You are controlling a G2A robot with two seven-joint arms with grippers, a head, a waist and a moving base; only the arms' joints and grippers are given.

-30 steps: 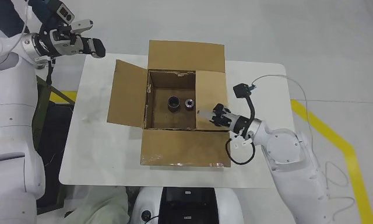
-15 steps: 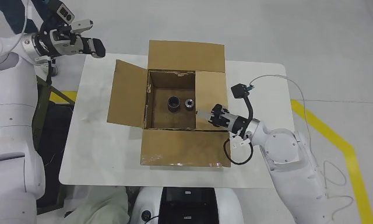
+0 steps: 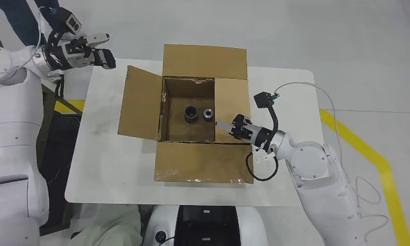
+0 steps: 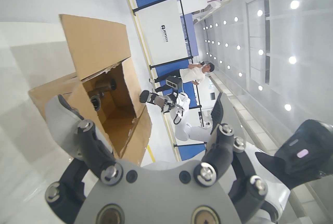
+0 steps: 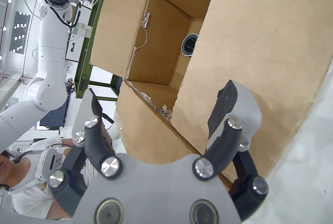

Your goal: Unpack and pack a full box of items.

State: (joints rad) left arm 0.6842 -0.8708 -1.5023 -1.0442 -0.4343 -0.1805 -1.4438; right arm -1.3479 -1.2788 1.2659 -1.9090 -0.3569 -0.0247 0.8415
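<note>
An open cardboard box (image 3: pixel 200 163) stands mid-table with three flaps folded out and the right flap folded in over part of the opening. On its floor are two dark cylindrical items, a larger one (image 3: pixel 191 113) and a smaller one (image 3: pixel 207 113); the left wrist view looks into the box (image 4: pixel 96 43) at them (image 4: pixel 96 101). My right gripper (image 3: pixel 222 125) is open, low over the inner edge of the box's right flap (image 3: pixel 232 105), holding nothing. In the right wrist view it (image 5: pixel 161 102) sits over that flap (image 5: pixel 255 35), with one round item (image 5: pixel 189 45) beyond. My left gripper (image 3: pixel 107 49) is open and empty above the table's far-left corner.
The white table (image 3: pixel 109 163) has bare surface to the left and right of the box. A green frame (image 5: pixel 85 71) stands beside the table's left edge. A yellow floor line (image 3: pixel 359 143) runs on the right.
The right gripper has crept slightly toward the box opening, then held. The left arm has shifted a little at the far-left corner, its gripper turning slightly.
</note>
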